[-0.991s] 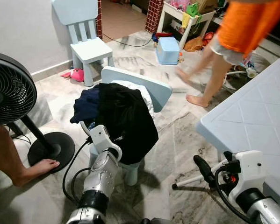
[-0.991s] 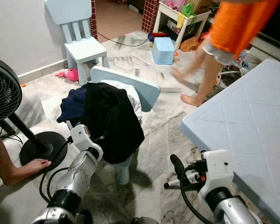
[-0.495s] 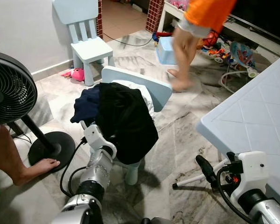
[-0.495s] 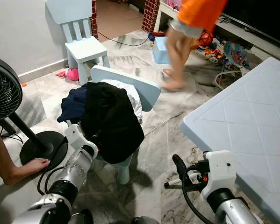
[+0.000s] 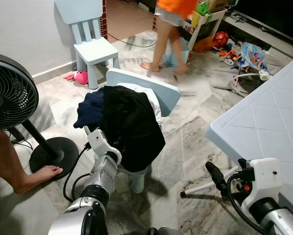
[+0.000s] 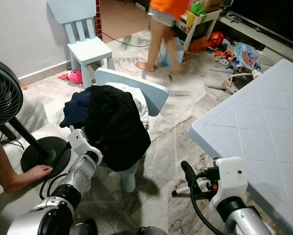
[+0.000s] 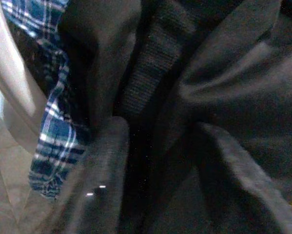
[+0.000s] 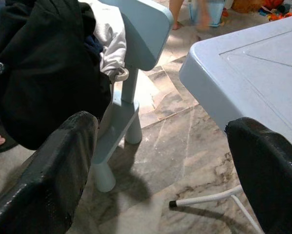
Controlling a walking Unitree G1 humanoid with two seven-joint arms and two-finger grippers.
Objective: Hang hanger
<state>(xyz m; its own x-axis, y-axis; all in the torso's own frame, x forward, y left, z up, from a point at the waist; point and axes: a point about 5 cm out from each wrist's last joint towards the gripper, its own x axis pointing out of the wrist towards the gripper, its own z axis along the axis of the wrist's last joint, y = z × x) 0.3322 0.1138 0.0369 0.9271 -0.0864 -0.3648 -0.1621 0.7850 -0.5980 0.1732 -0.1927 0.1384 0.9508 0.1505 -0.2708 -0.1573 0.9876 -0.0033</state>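
1. Two pale blue child chairs stand on the marble floor [image 5: 185,142]: the near chair [image 5: 151,93], heaped with clothes, and the far chair [image 5: 90,34] by the wall beyond it.
2. On the near chair lie at least three garments: a black garment [image 5: 134,129] hanging over its front edge, a navy one [image 5: 90,110] on the side toward the fan, and a white one [image 5: 144,95] against the backrest. The left wrist view also shows a strip of blue plaid cloth [image 7: 50,141] beside the dark folds.
3. One black standing fan [image 5: 11,98] stands left of the near chair, its round base just beside it.
4. One pale blue table [image 5: 263,127] stands right of the near chair, with open floor between them.
5. Two people: a bare leg and foot [image 5: 33,176] by the fan base, and a person in an orange top [image 5: 168,29] walking beyond the near chair, near a shelf of toys [image 5: 205,19].
6. The left gripper [image 5: 104,147] is pushed into the black garment at the near chair's front; I cannot tell whether its fingers are apart or together.
7. The right gripper [image 8: 160,161] hovers high over the open floor right of the near chair, fingers spread wide and holding nothing.
8. No hanger can be made out among the clothes.
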